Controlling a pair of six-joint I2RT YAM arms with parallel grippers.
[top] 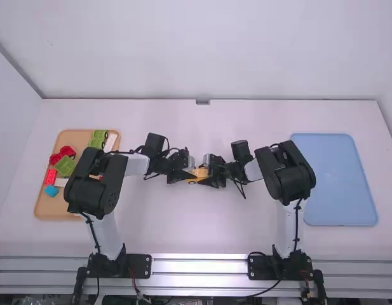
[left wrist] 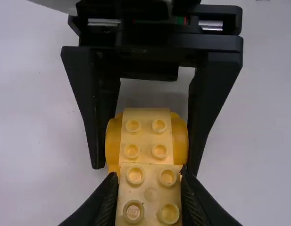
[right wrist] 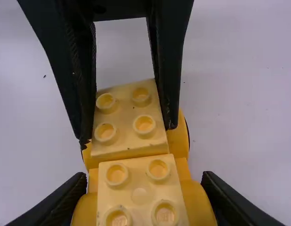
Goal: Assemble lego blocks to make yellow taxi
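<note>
Left wrist view: two pale yellow blocks (left wrist: 150, 194), eight studs (left wrist: 132, 125)

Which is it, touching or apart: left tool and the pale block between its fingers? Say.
Touching. Right wrist view: left tool has a finger against each side of block.

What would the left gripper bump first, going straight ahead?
Likely the farther yellow block, just beyond the near one it holds, between the fingers of the right gripper. Any gap is unclear.

Yellow blocks (top: 199, 172) partly hidden
</note>
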